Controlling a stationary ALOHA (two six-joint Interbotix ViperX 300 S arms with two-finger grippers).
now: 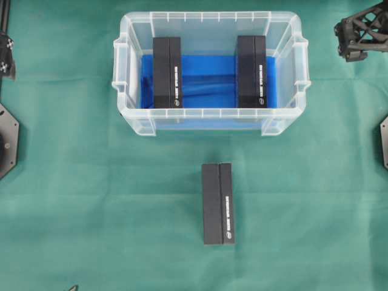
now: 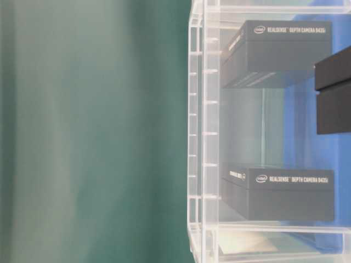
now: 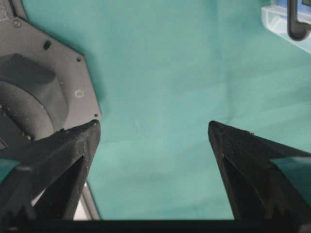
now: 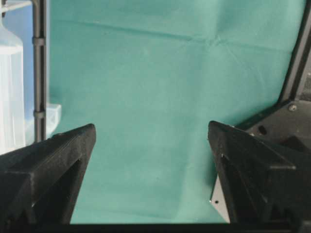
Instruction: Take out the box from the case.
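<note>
1. Boxes come first: one black box (image 1: pixel 218 203) lies out on the green cloth (image 1: pixel 91 200), in front of the case (image 1: pixel 209 121) and apart from it.
2. Two more black boxes are inside the case. The left box (image 1: pixel 167 71) stands near the left wall, and the right box (image 1: pixel 251 71) stands near the right wall.
3. Those two sit well apart, with blue cloth (image 1: pixel 206 82) showing between them on the bottom of the case.
4. The case is a big clear bin with a thick rim. It sits near the top middle of the overhead view.
5. From table level, I can see white words on the sides of the two boxes through the clear wall.
6. My left gripper (image 3: pixel 154 127) is wide open. Nothing is between its black fingers (image 3: pixel 73 145), only green cloth below.
7. Next to my left gripper there is a black base plate (image 3: pixel 43 87) lying on the cloth. A corner of the case peeks in at the top right of that view.
8. My right gripper (image 4: pixel 151 128) is wide open too. It holds nothing, and green cloth shows between its fingers (image 4: pixel 243 155).
9. By my right gripper I see the clear case on the left edge, and a thin black bar (image 4: pixel 39 73) in front of it.
10. In the overhead view, part of my right arm (image 1: pixel 364 30) sits at the top right corner, away from the case.
</note>
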